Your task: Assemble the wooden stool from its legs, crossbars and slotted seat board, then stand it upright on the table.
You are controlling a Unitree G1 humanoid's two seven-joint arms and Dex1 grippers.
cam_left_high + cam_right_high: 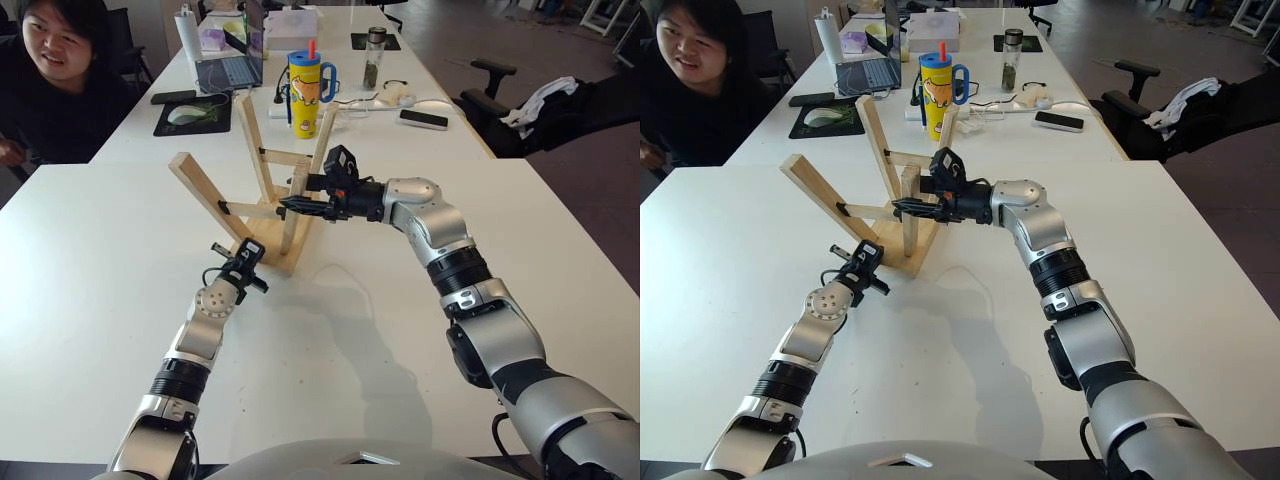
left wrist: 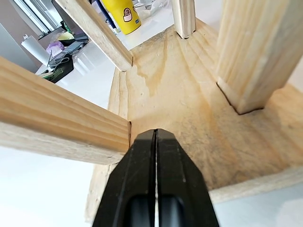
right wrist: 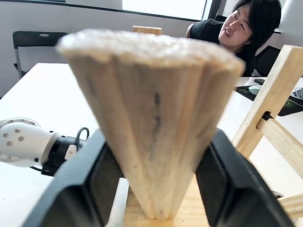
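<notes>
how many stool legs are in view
4 legs: one slanting leftmost, one tall in the middle, one by the yellow cup, one in the right gripper; none hidden.

Far counter [image 1: 440, 142] clutter: yellow tumbler [image 1: 308, 95] with blue handle and red straw, open laptop [image 1: 230, 68] beside it, mouse [image 1: 184, 115] on a dark mat [image 1: 165, 128], phone [image 1: 423, 119], dark jar [image 1: 373, 58], paper roll [image 1: 187, 32], tissue box [image 1: 290, 25]; office chair [image 1: 492, 70] with white cloth [image 1: 545, 100] at right.
</notes>
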